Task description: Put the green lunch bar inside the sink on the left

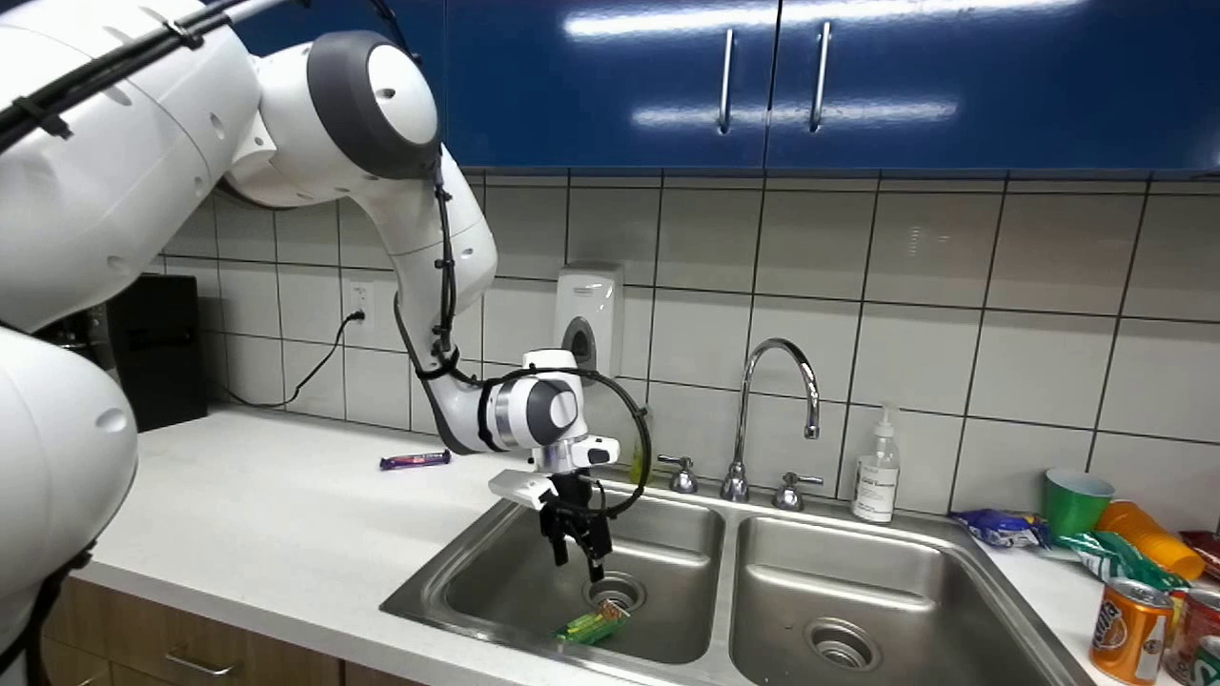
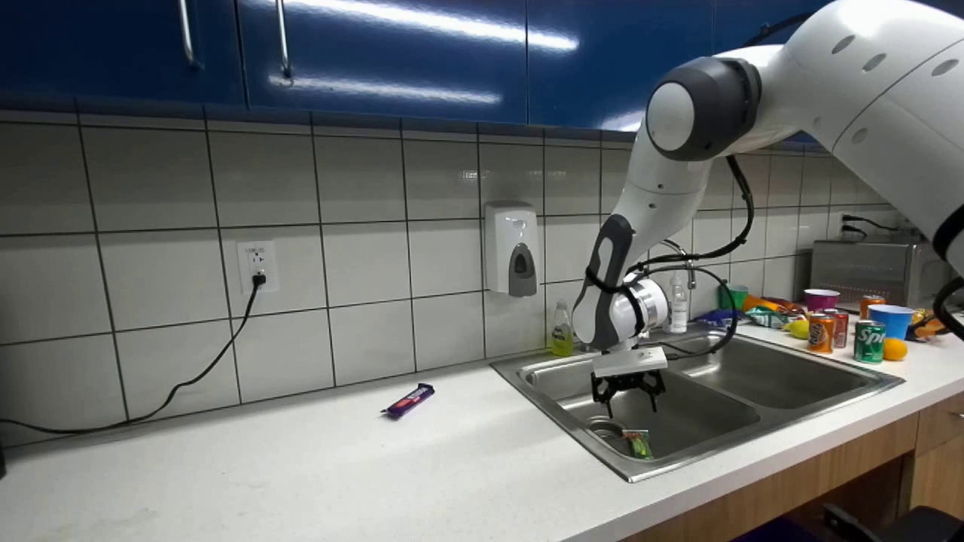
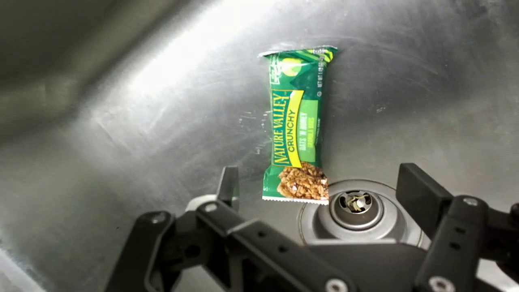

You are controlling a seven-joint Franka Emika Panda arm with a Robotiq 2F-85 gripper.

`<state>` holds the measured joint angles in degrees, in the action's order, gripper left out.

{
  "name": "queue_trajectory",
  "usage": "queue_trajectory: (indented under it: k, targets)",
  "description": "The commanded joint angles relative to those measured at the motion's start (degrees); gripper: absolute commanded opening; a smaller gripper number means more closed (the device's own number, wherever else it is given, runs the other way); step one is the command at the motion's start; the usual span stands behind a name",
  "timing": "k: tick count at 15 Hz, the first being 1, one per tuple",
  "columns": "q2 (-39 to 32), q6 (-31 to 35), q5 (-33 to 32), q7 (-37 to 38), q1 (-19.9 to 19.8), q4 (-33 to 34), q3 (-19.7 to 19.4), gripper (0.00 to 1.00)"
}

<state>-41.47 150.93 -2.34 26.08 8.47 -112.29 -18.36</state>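
Observation:
The green lunch bar (image 1: 593, 626) lies flat on the floor of the left sink basin (image 1: 681, 534), beside the drain. It also shows in an exterior view (image 2: 639, 446) and in full in the wrist view (image 3: 296, 121), where its lower corner overlaps the drain's rim. My gripper (image 1: 579, 564) is inside the basin's outline, above the bar and the drain, pointing down. It also shows in an exterior view (image 2: 633, 408). In the wrist view my gripper (image 3: 319, 184) has its fingers wide apart with nothing held, and the bar's near end shows between them, lower down.
A divider separates the right basin (image 1: 829, 572). The faucet (image 1: 742, 429) and a soap bottle (image 1: 877, 476) stand behind. A purple bar (image 2: 409, 400) lies on the counter. Cups, cans such as an orange can (image 1: 1131, 631), and packets stand beyond the right basin.

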Motion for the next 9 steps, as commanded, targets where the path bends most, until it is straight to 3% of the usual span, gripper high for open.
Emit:
queue_trajectory:
  k: [1, 9]
  targets:
    - [8.7, -4.0, -3.0, -1.7, 0.5, -6.5, -0.6, 1.00]
    - [22.9, -3.8, -10.3, -6.7, -1.0, -16.5, 1.4, 1.00]
